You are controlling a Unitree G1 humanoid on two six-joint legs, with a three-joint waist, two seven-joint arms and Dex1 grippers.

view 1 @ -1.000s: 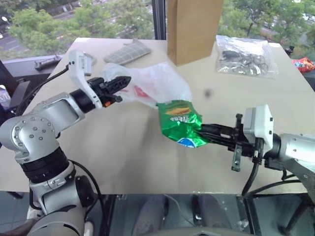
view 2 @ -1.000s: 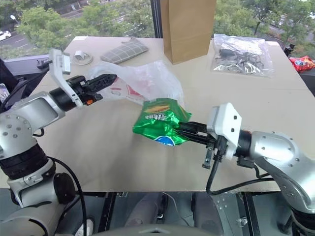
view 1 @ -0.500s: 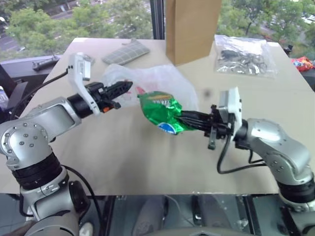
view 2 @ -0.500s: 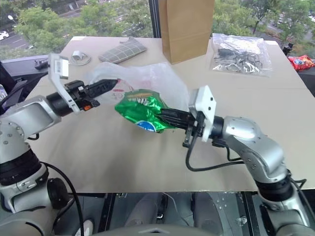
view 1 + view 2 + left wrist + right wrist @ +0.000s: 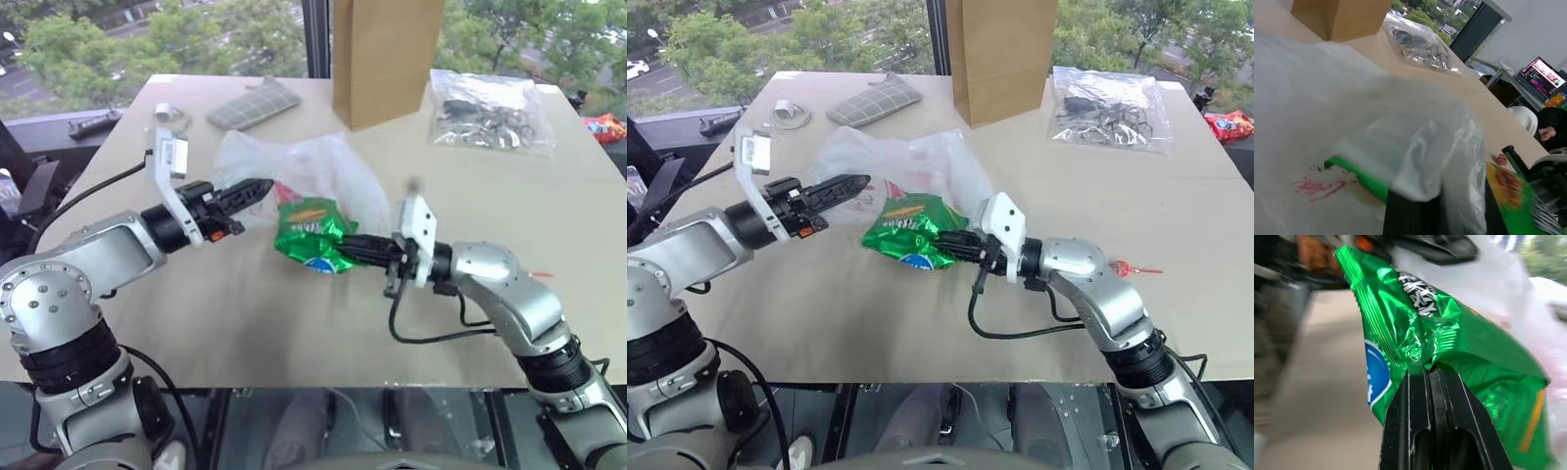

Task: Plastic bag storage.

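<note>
The right pincer [image 5: 361, 249], clamped on the green packet [image 5: 309, 235], has carried it left to the bag [image 5: 323, 171] mouth, which the left pincer [image 5: 257, 189] pinches open mid-worktop [image 5: 294, 313]; insertion looks imminent.

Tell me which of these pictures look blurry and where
Left wrist view: the plastic bag close up is soft. Right wrist view: the green snack packet is sharp, everything behind it smeared. Both eye views: crisp.

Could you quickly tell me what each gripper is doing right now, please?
Left gripper: shut on the plastic bag.
Right gripper: shut on the green snack packet.
</note>
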